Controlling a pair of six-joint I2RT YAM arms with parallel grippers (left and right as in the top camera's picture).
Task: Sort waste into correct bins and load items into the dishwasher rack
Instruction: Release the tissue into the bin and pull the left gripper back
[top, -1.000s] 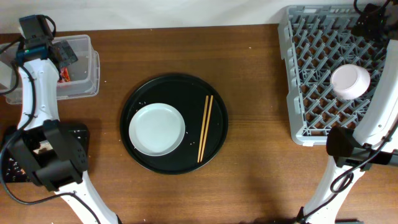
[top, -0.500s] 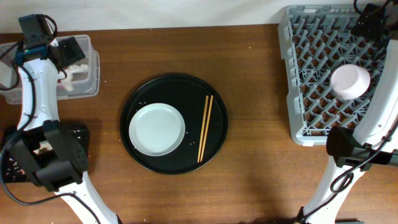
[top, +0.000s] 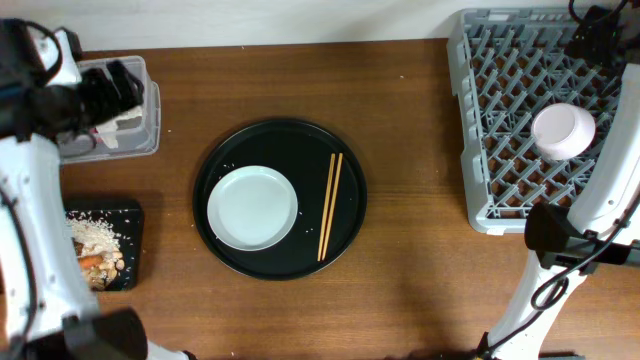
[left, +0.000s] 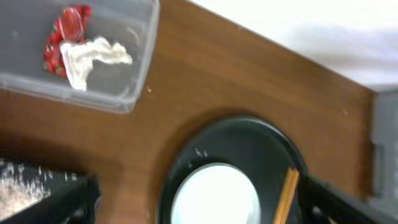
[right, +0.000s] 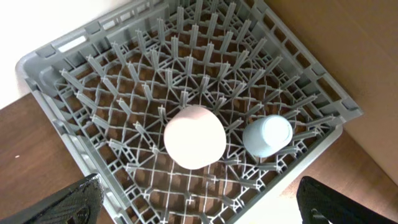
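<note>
Left arm (top: 25, 200) higher; light-blue cup (right: 267, 135) only in right-wrist view

My bench: one brown wood-grain table (top: 420, 200), evenly lit, no glare. One plain white wall (top: 300, 18) along its far edge.

The left arm (top: 25, 230) is stretched along the left side, with its white link reaching toward the far edge. The left gripper (top: 108, 85) is turned inward, and its fingers (left: 65, 200) are spread wide apart. The right arm (top: 615, 180) is extended along the right side. The right gripper (top: 598, 38) is held at the far right corner, its fingers (right: 71, 202) likewise parted.
</note>
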